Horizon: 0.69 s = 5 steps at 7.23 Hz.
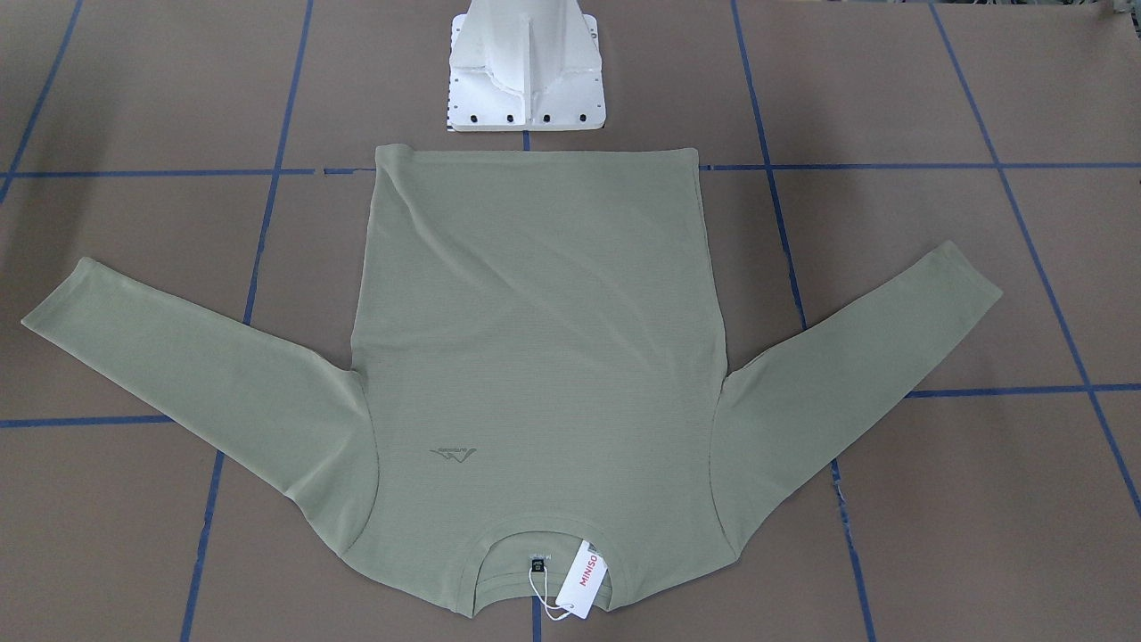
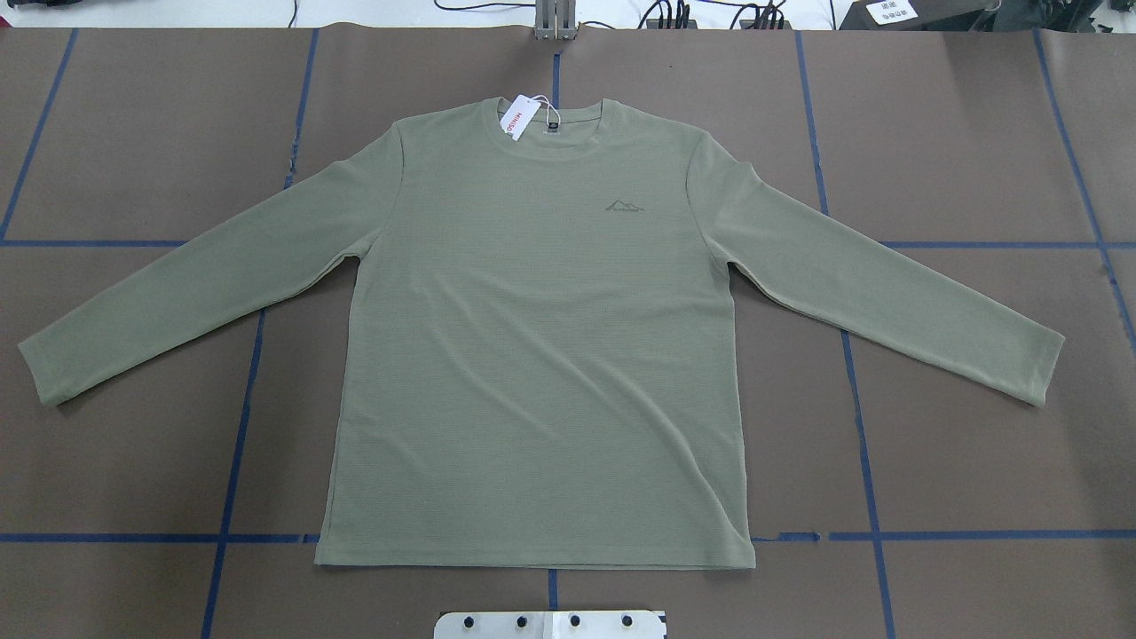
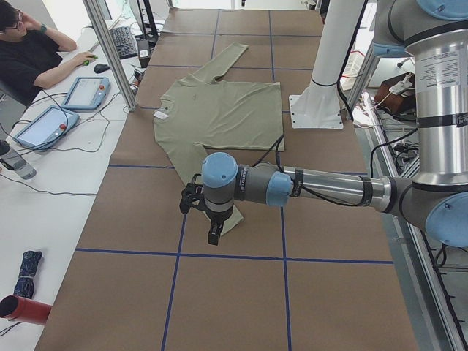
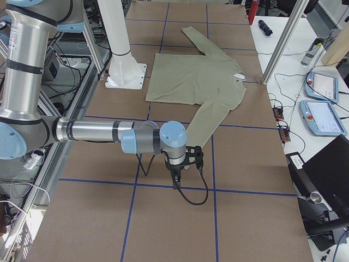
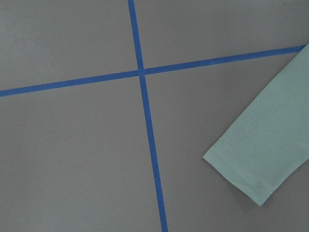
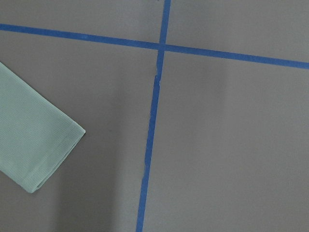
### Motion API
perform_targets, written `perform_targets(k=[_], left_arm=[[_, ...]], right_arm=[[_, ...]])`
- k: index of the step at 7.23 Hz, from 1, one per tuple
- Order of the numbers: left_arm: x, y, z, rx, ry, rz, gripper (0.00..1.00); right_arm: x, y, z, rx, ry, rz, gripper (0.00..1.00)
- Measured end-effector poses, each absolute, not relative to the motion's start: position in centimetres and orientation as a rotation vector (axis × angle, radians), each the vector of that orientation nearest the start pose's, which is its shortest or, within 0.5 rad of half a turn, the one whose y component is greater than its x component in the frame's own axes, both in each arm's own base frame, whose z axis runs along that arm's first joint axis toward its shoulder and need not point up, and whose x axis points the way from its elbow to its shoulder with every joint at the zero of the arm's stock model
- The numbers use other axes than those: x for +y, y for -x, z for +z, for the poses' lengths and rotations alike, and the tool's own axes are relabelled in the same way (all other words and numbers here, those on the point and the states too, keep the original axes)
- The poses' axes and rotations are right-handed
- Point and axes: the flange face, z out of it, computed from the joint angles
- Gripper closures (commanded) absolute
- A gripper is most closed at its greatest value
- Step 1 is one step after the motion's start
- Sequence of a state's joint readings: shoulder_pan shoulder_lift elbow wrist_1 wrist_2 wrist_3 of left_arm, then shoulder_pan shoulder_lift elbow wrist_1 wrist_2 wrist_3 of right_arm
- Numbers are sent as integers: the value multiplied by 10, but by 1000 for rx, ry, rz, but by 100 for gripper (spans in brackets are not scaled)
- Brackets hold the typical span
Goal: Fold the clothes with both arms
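Observation:
The clothes are one sage-green long-sleeved shirt point(image 2: 532, 355) lying flat, chest logo up, with both sleeves spread out to the sides. Its collar carries a white hang tag point(image 2: 516, 118) on the side far from the robot base. The left arm point(image 3: 329, 186) reaches out low over the table, and its gripper point(image 3: 212, 238) hangs above the end of the near sleeve; I cannot tell whether it is open or shut. The right arm point(image 4: 92, 131) mirrors it, and its gripper point(image 4: 175, 183) hangs by the other sleeve's end, state also unclear. Each wrist view shows a cuff point(image 5: 260, 159) point(image 6: 34, 140) and no fingers.
The white pedestal base point(image 1: 528, 67) stands just behind the shirt's hem. Blue tape lines point(image 2: 222, 537) grid the brown table. A seated person point(image 3: 29, 58) and control tablets point(image 3: 84, 91) are at a side desk.

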State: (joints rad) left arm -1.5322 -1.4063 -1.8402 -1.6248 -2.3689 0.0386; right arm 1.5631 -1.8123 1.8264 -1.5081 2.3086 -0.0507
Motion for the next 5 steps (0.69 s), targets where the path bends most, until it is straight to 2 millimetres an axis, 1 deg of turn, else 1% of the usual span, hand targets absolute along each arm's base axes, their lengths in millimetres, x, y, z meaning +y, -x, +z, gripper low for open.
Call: perform_targets(k=[2, 5], left_arm=[[-434, 45, 589, 794, -224, 169, 0], [-436, 46, 593, 791, -324, 204, 0]], right_arm=[[-401, -62, 629, -739, -107, -91, 0], [-415, -60, 607, -741, -238, -139, 0]])
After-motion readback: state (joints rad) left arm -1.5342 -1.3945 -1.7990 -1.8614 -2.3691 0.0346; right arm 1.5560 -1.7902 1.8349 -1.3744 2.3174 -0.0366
